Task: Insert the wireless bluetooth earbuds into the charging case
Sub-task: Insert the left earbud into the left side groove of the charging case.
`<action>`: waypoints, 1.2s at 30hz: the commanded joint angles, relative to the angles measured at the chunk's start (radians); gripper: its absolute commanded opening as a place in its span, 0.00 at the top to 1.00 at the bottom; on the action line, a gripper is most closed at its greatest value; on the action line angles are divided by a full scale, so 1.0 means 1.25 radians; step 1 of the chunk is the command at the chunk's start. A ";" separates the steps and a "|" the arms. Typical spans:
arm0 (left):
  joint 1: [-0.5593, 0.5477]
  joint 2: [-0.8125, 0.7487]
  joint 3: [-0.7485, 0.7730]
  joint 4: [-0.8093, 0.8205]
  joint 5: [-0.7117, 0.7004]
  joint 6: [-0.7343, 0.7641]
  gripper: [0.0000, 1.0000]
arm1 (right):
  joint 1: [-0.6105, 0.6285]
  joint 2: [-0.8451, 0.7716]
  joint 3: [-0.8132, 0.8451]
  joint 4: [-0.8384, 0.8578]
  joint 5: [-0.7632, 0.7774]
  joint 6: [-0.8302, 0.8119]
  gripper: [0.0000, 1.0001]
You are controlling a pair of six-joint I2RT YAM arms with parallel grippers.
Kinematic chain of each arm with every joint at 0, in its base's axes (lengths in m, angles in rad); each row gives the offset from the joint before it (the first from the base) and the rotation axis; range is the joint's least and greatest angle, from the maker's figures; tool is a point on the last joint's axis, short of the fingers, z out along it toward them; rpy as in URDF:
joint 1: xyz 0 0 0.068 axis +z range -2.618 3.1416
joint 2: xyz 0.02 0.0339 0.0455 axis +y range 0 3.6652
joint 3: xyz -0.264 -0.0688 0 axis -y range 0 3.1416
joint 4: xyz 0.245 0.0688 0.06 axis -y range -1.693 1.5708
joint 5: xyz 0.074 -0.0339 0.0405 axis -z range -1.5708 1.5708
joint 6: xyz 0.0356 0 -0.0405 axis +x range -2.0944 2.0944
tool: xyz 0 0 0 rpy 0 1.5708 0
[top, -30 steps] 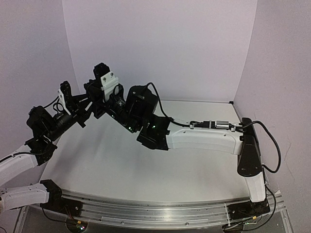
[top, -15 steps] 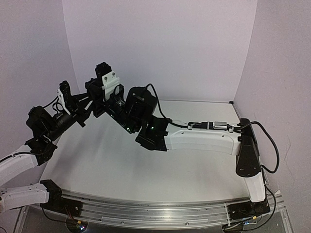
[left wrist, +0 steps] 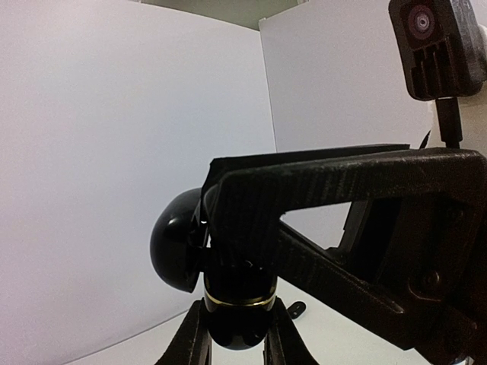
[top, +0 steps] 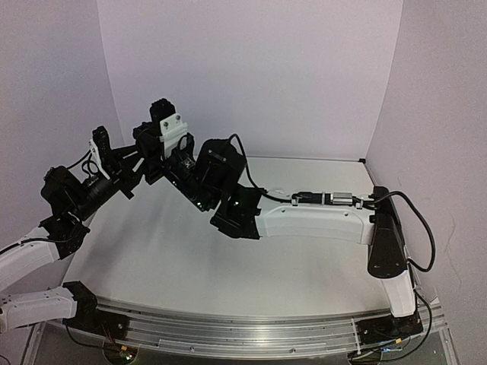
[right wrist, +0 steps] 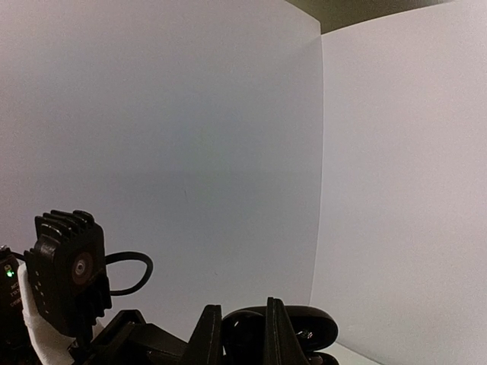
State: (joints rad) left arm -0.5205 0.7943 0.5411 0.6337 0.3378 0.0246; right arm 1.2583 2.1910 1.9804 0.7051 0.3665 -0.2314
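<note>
My left gripper (left wrist: 236, 336) is shut on a glossy black charging case (left wrist: 237, 323) with a gold band. Its domed lid (left wrist: 175, 247) hangs open to the left. My right gripper (left wrist: 232, 220) reaches in from the right, its tips right over the case's open top. In the right wrist view that gripper (right wrist: 243, 336) is shut on a rounded black earbud (right wrist: 245, 333), with the case lid (right wrist: 308, 323) just behind it. A small black fitting sits at the table's back right corner. From above, both grippers (top: 151, 154) meet high at the back left and hide the case.
The white table (top: 228, 266) is boxed in by white walls at the back and both sides. The right wrist's camera block (left wrist: 437, 46) hangs close above the left gripper. The right forearm (top: 312, 220) stretches across the middle of the table.
The right arm's elbow and forearm have drifted slightly left and down. Both grippers stay pressed together at the same raised spot, grips unchanged.
</note>
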 commanded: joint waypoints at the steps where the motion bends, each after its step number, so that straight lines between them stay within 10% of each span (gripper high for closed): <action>1: 0.004 -0.004 0.033 0.089 -0.007 -0.012 1.00 | 0.000 0.010 -0.018 0.008 0.025 0.017 1.00; 36: 0.004 -0.011 0.033 0.063 0.001 0.010 1.00 | 0.000 -0.031 -0.050 0.007 0.022 0.043 0.84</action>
State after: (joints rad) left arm -0.5171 0.8055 0.5411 0.6182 0.3294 0.0288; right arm 1.2575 2.1895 1.9282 0.7589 0.3817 -0.1749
